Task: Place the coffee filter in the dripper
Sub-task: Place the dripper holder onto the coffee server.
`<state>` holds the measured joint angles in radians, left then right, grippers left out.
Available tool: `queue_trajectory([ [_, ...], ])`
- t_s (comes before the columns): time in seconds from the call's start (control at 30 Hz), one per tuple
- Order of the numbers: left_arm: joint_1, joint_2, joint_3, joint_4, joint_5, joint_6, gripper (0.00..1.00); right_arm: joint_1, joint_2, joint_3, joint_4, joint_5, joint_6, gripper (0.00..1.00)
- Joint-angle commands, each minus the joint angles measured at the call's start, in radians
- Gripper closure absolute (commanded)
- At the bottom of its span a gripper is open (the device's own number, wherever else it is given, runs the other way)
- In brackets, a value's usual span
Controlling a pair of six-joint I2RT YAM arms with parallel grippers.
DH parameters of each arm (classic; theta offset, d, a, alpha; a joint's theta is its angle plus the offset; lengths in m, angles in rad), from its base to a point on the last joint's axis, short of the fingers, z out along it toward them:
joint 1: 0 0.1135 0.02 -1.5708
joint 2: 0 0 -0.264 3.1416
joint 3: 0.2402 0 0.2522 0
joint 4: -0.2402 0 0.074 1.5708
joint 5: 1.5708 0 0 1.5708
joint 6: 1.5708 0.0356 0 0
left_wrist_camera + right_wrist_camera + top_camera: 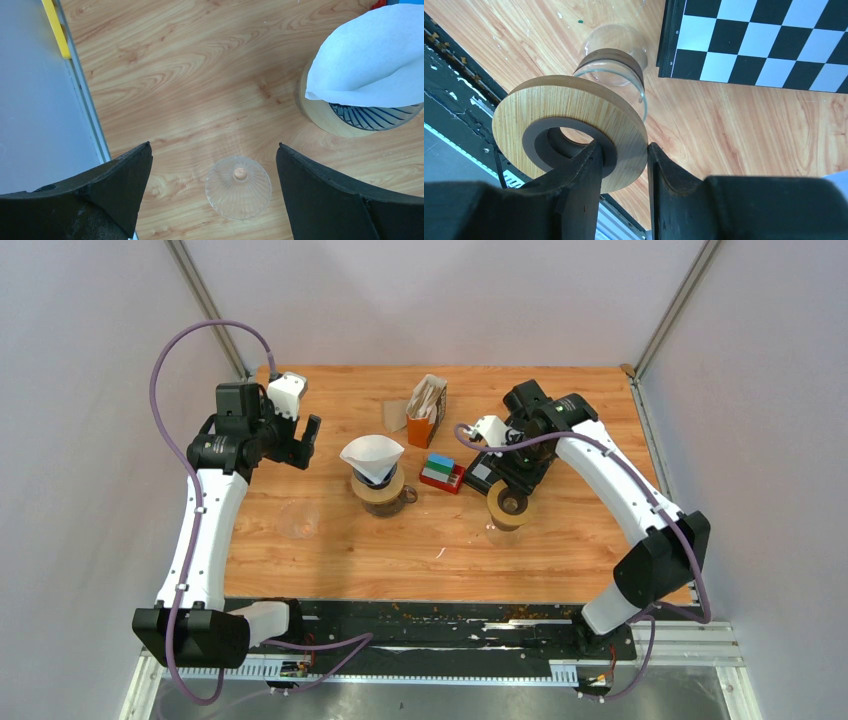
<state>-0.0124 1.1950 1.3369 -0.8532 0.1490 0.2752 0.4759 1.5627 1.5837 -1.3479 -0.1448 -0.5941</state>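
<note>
left gripper (pixel 214 146): my jaws stand wide apart and hold nothing, poised over the table (pixel 200 75) just beside the dripper (pixel 372 116).
right gripper (pixel 624 146): my fingers are clamped on the rim of a wooden ring (pixel 569 120), one finger through its hole, above a glass vessel (pixel 616 50).
coffee filter (pixel 370 55): white cone, opened out, sitting in the dripper at mid-table.
seating: filter rides high; dripper ribs show under its edge.
done: placement looks essentially complete.
remaining: by my judgement, at most pressing the filter down flush.
</note>
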Motion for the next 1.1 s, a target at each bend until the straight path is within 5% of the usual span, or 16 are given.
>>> queue_trajectory([
  [0.0, 0.006, -0.021, 0.007, 0.011, 0.014, 0.021, 0.00, -0.027, 0.044, 0.055, -0.010, -0.023, -0.035, 0.88],
  [1.07, 0.007, -0.043, -0.029, 0.016, -0.007, 0.038, 0.00, -0.034, 0.116, 0.007, 0.013, 0.015, -0.044, 0.77],
])
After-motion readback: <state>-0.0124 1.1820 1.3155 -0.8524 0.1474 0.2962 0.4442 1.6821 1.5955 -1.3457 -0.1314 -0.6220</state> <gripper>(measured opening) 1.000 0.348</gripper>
